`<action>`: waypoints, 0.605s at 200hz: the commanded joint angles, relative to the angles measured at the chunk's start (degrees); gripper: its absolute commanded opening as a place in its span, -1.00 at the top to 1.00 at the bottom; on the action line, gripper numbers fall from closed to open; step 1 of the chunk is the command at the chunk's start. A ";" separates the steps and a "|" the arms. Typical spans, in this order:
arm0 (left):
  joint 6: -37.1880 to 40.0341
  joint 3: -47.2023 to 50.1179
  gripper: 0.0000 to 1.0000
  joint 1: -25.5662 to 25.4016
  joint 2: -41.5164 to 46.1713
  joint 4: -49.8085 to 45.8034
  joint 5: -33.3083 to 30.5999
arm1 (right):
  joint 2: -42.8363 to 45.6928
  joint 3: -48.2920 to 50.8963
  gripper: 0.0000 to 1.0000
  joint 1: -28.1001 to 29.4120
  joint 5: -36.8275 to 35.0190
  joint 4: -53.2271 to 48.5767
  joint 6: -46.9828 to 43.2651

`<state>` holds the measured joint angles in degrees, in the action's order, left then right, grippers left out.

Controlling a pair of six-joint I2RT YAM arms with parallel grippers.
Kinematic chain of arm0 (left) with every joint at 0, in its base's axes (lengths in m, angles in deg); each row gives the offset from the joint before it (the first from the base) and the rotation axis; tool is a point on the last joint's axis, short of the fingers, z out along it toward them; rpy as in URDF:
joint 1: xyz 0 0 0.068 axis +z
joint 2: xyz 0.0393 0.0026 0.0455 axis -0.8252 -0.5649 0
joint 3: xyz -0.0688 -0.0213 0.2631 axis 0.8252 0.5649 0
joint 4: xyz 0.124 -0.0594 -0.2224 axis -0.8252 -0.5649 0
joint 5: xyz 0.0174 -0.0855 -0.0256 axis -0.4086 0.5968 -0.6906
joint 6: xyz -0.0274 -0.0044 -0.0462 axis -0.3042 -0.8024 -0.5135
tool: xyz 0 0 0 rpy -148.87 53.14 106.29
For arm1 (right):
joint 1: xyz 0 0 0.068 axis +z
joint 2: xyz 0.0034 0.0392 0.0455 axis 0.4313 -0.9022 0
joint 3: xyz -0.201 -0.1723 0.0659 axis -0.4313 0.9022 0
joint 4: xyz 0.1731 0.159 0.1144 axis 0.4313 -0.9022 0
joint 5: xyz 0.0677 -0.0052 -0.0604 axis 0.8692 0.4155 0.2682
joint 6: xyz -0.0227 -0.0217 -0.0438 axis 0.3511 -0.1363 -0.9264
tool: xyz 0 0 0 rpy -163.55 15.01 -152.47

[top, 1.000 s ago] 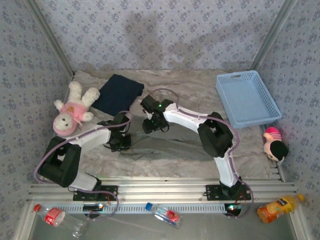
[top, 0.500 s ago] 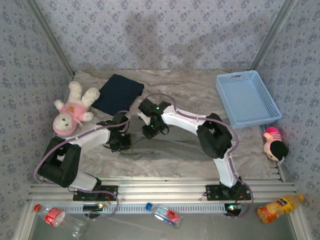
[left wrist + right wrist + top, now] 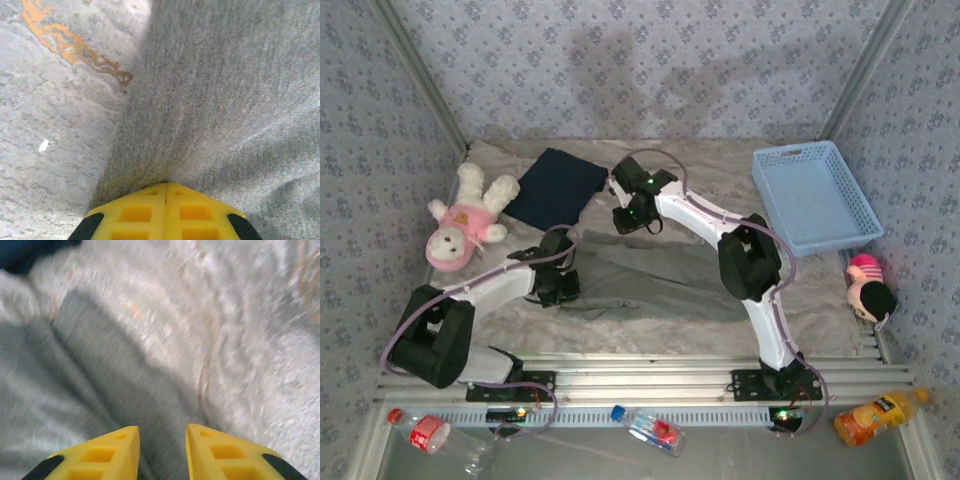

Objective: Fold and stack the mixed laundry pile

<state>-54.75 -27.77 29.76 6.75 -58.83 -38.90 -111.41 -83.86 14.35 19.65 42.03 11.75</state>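
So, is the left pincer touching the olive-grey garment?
Touching. The left wrist view shows the left pincer shut, with the olive-grey garment gathered into a ridge at its tips.

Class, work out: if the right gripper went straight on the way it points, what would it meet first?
Probably the olive-grey garment: its fabric lies straight ahead of the open right gripper, though blur leaves the depth uncertain.

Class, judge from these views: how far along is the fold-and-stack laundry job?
Looks done: the navy garment lies folded flat at the far left. In hand: the left pincer is shut on the olive-grey garment, which lies spread and wrinkled; the right pincer hangs open over its far edge. Left: folding the grey piece and stacking it with the navy one.
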 commanded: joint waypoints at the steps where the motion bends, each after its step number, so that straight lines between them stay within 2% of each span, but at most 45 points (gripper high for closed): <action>1: -0.65 2.05 0.87 0.55 0.70 -6.35 -3.32 | -1.73 -4.17 0.36 0.60 -5.64 -5.92 2.68; 10: -0.47 1.05 0.86 0.58 1.66 -7.44 -3.49 | -0.80 -4.23 0.36 0.88 -8.22 -7.02 3.31; 25: 0.14 -1.93 0.85 0.58 3.51 -9.68 -3.92 | 1.80 -2.64 0.36 1.38 -8.64 -8.18 3.33; 41: 1.09 -5.84 0.79 0.62 5.21 -11.72 -3.58 | 6.35 2.39 0.49 2.15 -8.13 -7.77 3.99; 59: 1.81 -10.50 0.72 0.88 5.29 -11.60 -2.26 | 12.57 10.88 0.60 2.65 -3.97 -5.40 5.73; 86: 1.65 -13.66 0.73 0.88 1.56 -9.66 -1.56 | 20.04 22.37 0.61 4.45 4.67 1.19 8.44; 105: 0.29 -12.47 0.79 0.98 -1.76 -4.69 -0.59 | 21.28 27.90 0.62 6.09 11.59 6.05 11.56; 121: -1.09 -11.77 0.82 1.00 -4.20 -2.30 -0.21 | 19.73 30.26 0.65 7.56 13.70 9.27 14.04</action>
<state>-54.27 -41.02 30.48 6.38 -64.16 -40.69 -89.97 -57.74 19.66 25.07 44.54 20.64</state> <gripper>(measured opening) 0.096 0.187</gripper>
